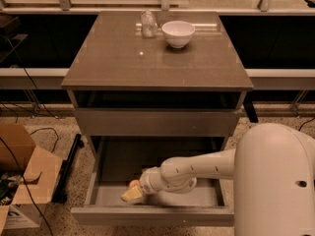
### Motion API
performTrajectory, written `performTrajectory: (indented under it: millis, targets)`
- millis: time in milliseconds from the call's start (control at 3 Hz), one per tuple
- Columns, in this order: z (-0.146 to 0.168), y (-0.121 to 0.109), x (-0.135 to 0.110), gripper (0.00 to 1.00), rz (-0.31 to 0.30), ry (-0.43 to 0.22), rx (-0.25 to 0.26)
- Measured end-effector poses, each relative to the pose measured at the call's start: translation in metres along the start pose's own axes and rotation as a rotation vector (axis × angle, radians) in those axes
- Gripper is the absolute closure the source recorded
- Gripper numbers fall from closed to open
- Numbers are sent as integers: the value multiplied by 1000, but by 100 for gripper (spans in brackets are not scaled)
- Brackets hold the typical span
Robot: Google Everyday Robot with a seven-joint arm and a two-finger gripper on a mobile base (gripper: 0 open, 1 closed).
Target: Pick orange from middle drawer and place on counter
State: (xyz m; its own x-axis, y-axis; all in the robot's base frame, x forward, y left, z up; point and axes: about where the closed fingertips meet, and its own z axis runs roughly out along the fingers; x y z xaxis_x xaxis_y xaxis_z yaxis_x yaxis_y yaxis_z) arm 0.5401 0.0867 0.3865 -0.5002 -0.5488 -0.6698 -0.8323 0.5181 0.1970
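1. The hand [132, 194] is low inside the pulled-out middle drawer [152, 215], near its front left part, at the end of the white arm [197, 170], which reaches in from the right.
2. Whether the hand is released or clenched cannot be told, and nothing is seen gripped in it.
3. The orange [134, 183] lies on the drawer bottom just behind the hand, towards the cabinet. Whether the two touch cannot be told.
4. The orange shows as a small round shape, partly hidden by the hand, with no long axis or heading to read.
5. The counter [147, 63] lies well above and behind the hand, glossy and grey-brown. On its far side are a white bowl [178, 32] and, just left of it, a clear container [147, 23].
6. Far to the hand's left, a cardboard box [22, 181] stands on the speckled floor [59, 127].
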Motion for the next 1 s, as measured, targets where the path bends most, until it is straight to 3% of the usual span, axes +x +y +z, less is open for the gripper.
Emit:
performTrajectory:
  millis: [667, 1000]
  targets:
    - [8, 7, 6, 65, 33, -4, 9]
    - [-2, 7, -5, 88, 29, -37, 17]
